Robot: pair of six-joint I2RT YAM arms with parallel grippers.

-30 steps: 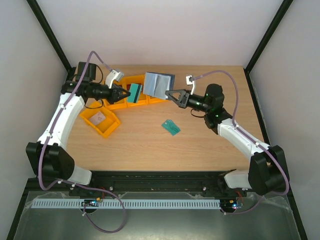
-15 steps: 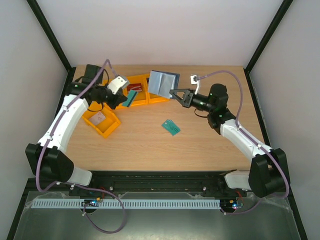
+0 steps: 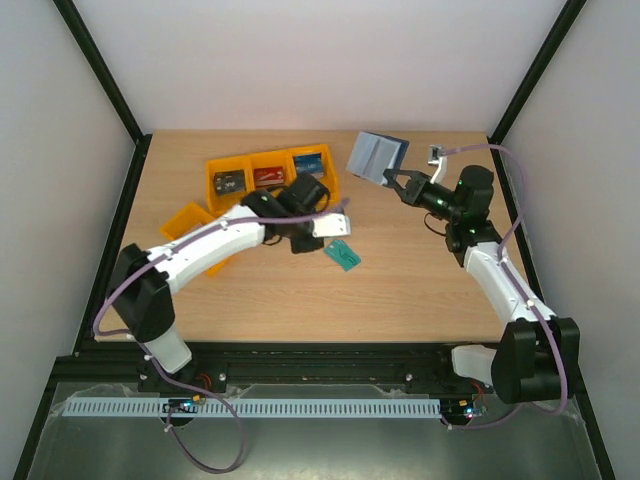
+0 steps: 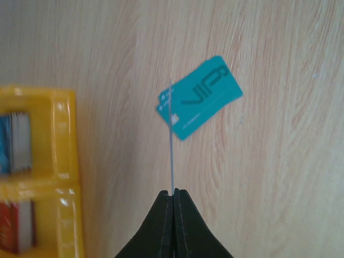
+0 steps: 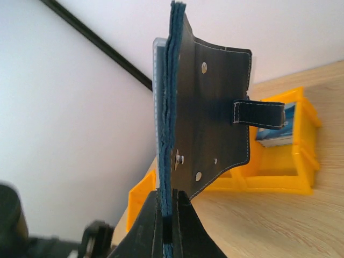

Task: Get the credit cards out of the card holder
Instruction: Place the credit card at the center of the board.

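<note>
Pinching thin credit card (image 4: pixel 172 145) edge-on in left claw (image 4: pixel 173 191), pressed together on it, over mid worktop (image 3: pixel 260 295). Best lowering near flat before letting go, landing on teal cards (image 4: pixel 200 98) lying just under its tip. Gripping card holder (image 5: pixel 215 107) by lower edge in right claw (image 5: pixel 166 207), held aloft at far right. Orange bins (image 3: pixel 270 160) with sorted cards (image 3: pixel 266 177) at far left; loose orange bin (image 3: pixel 180 222) half hidden under left arm.
</note>
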